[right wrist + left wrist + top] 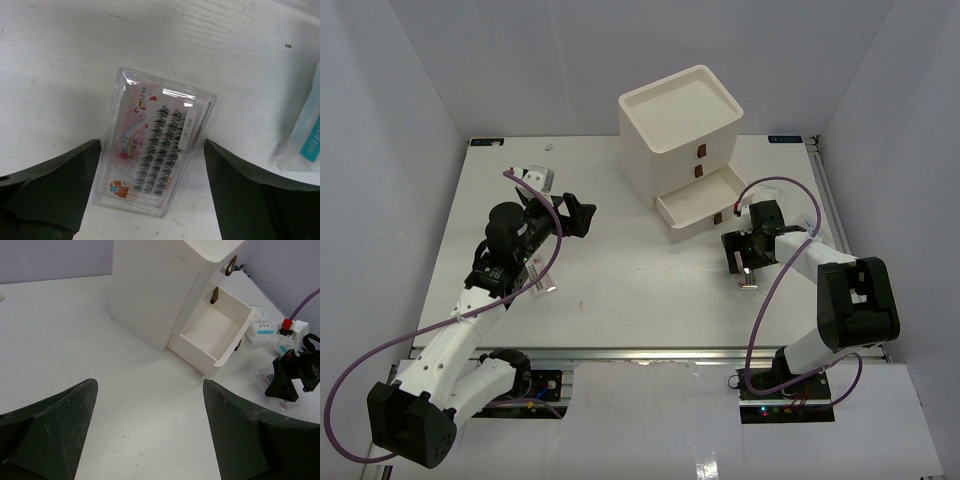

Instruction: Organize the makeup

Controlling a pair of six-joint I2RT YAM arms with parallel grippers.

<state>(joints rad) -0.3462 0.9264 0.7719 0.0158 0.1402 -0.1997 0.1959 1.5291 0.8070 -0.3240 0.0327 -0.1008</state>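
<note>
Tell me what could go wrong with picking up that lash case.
1. The lash case lies flat and slanted between the fingers of the open right gripper; closing may spin it or slip off its slick plastic.
2. A sachet lies close by and might get nudged.

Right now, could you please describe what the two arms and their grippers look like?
The left arm and right arm have white links with black joints. A purple cable loops along each. The left gripper and right gripper have dark, wedge-shaped fingers, scuffed on the inner faces.
</note>
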